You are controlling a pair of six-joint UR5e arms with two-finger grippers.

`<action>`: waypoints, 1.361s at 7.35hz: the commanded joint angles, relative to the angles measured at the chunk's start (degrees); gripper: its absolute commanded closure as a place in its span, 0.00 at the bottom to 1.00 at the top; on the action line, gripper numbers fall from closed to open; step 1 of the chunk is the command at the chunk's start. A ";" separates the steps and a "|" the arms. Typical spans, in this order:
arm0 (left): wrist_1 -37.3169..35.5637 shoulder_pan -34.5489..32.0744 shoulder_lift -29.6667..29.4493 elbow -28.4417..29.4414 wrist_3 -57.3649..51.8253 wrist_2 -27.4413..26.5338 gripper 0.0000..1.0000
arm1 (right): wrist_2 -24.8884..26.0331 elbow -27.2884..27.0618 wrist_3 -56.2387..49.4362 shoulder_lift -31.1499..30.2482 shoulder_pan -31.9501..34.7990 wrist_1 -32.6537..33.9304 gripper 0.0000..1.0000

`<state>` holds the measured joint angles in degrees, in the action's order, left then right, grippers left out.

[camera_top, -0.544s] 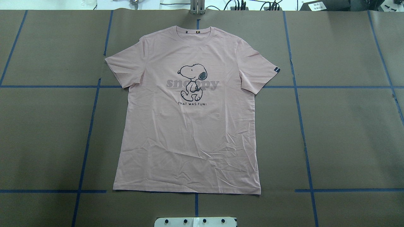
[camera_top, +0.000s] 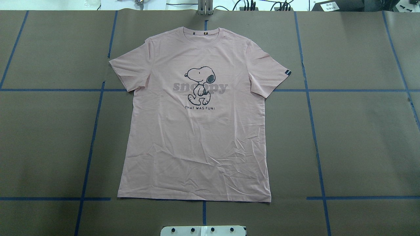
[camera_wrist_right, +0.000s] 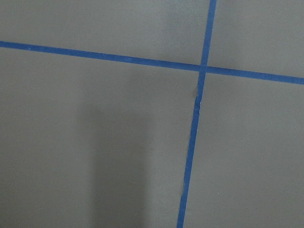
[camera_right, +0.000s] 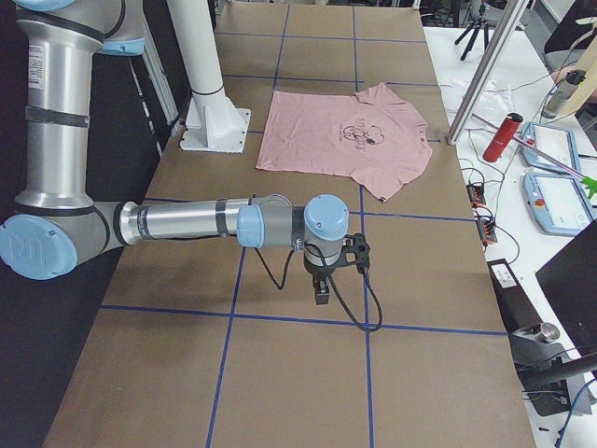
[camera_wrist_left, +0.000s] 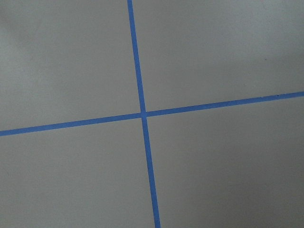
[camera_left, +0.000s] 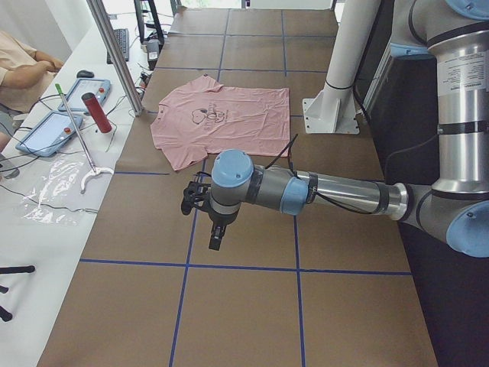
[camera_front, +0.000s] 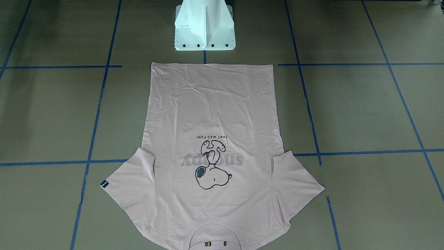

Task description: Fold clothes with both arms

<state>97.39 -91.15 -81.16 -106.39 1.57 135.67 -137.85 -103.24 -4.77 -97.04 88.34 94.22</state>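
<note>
Pale pink T-shirt (camera_top: 197, 141) spread flat at the overhead frame's centre, collar toward top, left gripper (camera_left: 216, 235) and right gripper (camera_right: 321, 287) lower in their side views, well apart from it, over the brown table (camera_top: 361, 131), how far open cannot be told

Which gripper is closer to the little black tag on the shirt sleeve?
Right. The tag is on the T-shirt sleeve at the robot's right; the right gripper hangs off that side, the left gripper off the far side.
</note>
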 commanded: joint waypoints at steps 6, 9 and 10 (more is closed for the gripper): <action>4.63 0.10 1.09 -0.05 -0.43 0.38 0.00 | 1.32 3.74 39.18 16.39 -20.43 -15.36 0.00; 6.58 0.54 0.74 1.71 -0.34 0.38 0.00 | 24.44 15.99 74.22 31.97 -35.49 -29.29 0.08; 6.50 0.54 0.83 1.62 -0.34 0.56 0.00 | 24.91 23.02 74.99 33.74 -36.64 -34.92 0.15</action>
<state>103.54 -90.68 -80.36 -104.91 1.19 136.09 -116.05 -88.06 65.10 -66.81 54.41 66.19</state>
